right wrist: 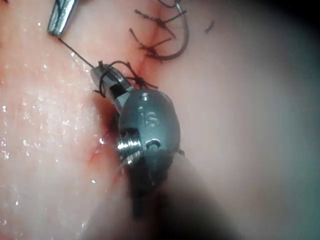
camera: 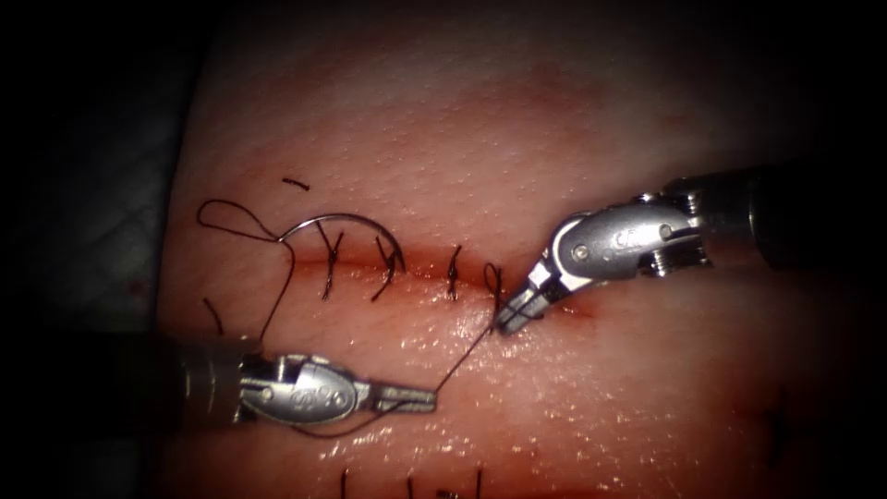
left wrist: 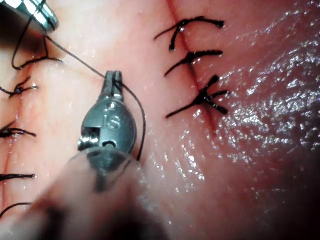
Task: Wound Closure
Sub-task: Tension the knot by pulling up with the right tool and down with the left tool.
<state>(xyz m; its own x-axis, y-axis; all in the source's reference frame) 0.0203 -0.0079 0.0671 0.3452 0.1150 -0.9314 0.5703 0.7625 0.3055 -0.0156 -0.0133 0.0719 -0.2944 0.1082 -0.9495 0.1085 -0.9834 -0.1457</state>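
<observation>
Four stitches (camera: pixel 388 259) already crossed the cut (camera: pixel 416 270), and the needle (camera: pixel 346 224) lay loose on the tissue (camera: pixel 517 139) near the cut's left end. The left tool (camera: pixel 420 399), below the cut, was clenched on the thread (camera: pixel 462 362). The right tool (camera: pixel 511 319) gripped the same thread at the last stitch, so this knot seemed unfinished.

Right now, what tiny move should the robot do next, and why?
Probably pull the two tools gently apart. The left tool is shut on the thread, which runs taut to the right tool, shut on thread at the newest stitch on the cut. The needle lies free on the tissue.
</observation>
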